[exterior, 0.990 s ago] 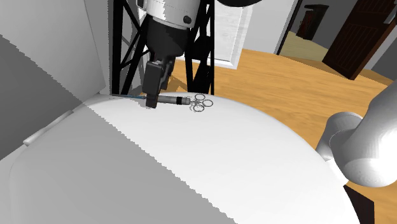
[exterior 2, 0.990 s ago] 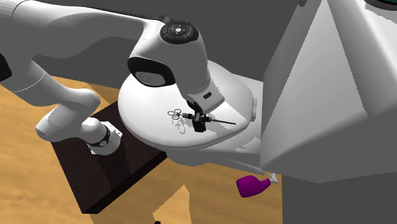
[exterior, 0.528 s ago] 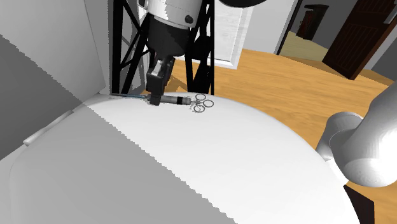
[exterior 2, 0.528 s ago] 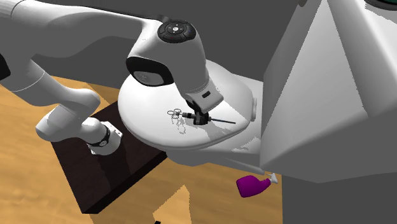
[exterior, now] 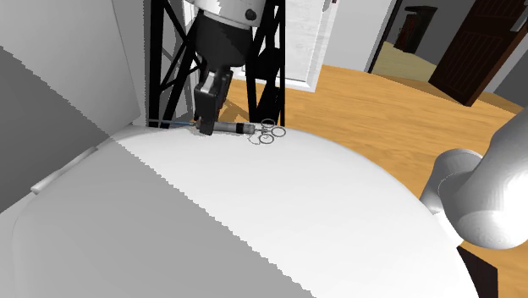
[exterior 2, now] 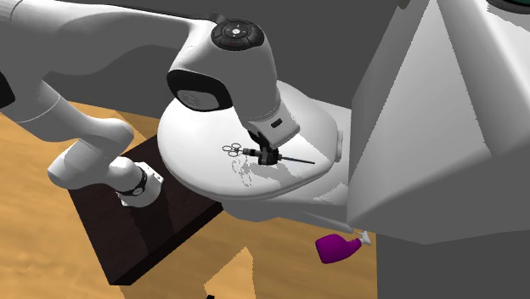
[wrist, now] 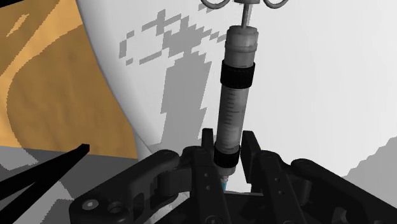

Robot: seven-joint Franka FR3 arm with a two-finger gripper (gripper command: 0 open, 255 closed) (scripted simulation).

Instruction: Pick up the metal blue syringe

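The syringe [wrist: 236, 95] has a smooth, dull grey barrel with matt black bands; the tabletop [exterior: 254, 220] is matt white, the floor [exterior: 381, 97] wooden.

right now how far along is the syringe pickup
Done: the claw is shut on the syringe, clasping its barrel near the needle end. In hand: the lift. The syringe's shadow lies apart from it on the white table, so it looks just clear of the surface. Left: raising it well above the table.

Home: wood floor [exterior: 381, 102], dark door [exterior: 474, 51].
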